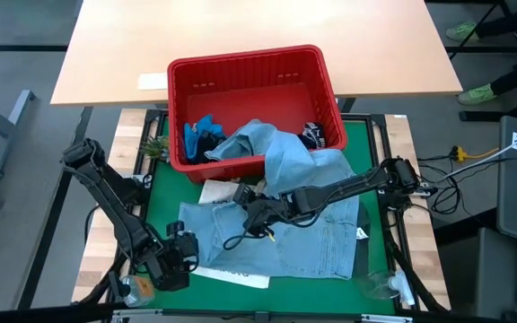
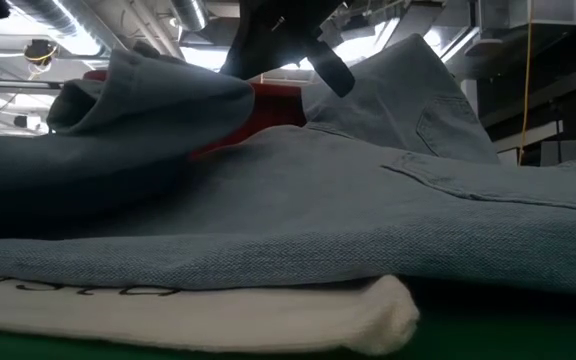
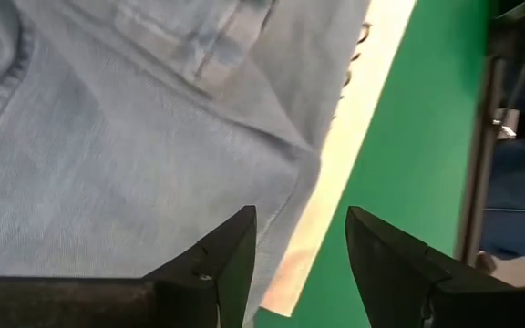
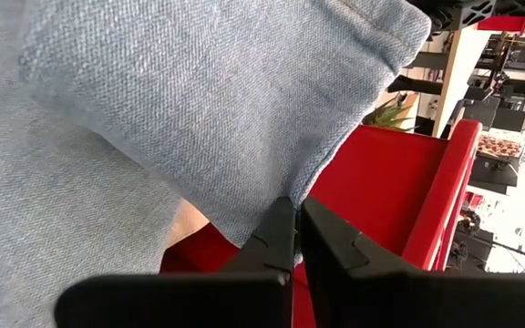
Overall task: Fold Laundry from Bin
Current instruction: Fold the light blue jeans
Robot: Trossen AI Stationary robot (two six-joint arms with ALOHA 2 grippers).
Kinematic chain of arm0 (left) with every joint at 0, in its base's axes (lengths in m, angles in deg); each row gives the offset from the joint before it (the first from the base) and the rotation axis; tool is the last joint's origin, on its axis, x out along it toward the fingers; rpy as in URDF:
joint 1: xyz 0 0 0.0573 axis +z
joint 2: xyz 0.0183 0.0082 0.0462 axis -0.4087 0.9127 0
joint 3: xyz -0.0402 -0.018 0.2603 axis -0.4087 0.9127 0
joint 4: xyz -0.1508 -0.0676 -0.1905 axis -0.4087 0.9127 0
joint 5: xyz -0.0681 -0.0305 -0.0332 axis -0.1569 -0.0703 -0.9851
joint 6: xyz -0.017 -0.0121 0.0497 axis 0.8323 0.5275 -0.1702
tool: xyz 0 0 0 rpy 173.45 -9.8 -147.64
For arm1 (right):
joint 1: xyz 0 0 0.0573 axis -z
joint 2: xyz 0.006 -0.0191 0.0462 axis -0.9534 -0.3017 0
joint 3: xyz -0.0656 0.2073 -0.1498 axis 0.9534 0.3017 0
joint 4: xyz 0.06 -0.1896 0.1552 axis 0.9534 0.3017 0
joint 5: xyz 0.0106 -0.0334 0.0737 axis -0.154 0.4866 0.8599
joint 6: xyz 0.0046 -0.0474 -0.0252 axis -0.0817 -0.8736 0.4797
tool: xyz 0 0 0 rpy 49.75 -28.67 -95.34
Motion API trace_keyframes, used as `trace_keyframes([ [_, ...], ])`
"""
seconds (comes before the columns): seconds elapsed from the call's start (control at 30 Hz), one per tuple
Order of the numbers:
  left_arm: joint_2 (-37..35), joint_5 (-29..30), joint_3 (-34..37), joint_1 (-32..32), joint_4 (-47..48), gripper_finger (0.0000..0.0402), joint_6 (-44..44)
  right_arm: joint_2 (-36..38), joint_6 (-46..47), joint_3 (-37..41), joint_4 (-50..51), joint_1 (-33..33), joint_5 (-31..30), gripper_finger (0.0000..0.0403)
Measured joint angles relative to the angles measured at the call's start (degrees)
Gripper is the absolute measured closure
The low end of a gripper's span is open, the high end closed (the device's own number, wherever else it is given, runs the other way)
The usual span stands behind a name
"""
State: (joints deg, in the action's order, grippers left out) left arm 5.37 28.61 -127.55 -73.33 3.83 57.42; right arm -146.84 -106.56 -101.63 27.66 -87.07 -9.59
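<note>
Green matting covers the worktop in front of the red slotted plastic bin (image 1: 249, 67), where the light blue denim shirt (image 1: 317, 238) lies spread for folding, right claw (image 1: 257, 213) pinching its cloth, left claw (image 3: 299, 264) open beside its hem, needing a fresh grip.

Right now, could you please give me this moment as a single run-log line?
left hand: open above shirt hem | right hand: shut on shirt fold near basket | shirt: half on table, half draped from basket
</note>
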Motion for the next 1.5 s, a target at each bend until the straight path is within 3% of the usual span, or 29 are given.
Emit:
trace_keyframes([
  [0.5,10.2,1.6,0.0,0.0,-0.3,0.0237,1.4,0.0,0.8,0.0,0.0,0.0,0.3,0.0387],
  [0.73,13.4,1.6,0.0,0.0,-2.4,0.0237,1.4,0.0,0.9,0.0,0.0,0.0,2.1,0.0314],
  [0.9,16.8,1.6,0.0,0.0,-4.6,0.0237,1.4,0.0,0.9,0.0,-0.1,0.0,-3.0,0.0248],
  [1.03,20.0,1.4,0.0,0.0,-6.2,0.0237,1.4,0.0,0.9,0.0,0.0,-1.0,-7.8,0.0222],
  [1.37,20.3,1.2,0.0,0.0,-6.6,0.0237,1.4,0.7,1.1,0.0,2.0,-7.0,-15.6,0.0229],
  [1.5,20.3,1.2,0.0,0.2,-6.7,0.0237,1.4,1.0,3.6,0.0,2.4,-9.9,-15.9,0.023],
])
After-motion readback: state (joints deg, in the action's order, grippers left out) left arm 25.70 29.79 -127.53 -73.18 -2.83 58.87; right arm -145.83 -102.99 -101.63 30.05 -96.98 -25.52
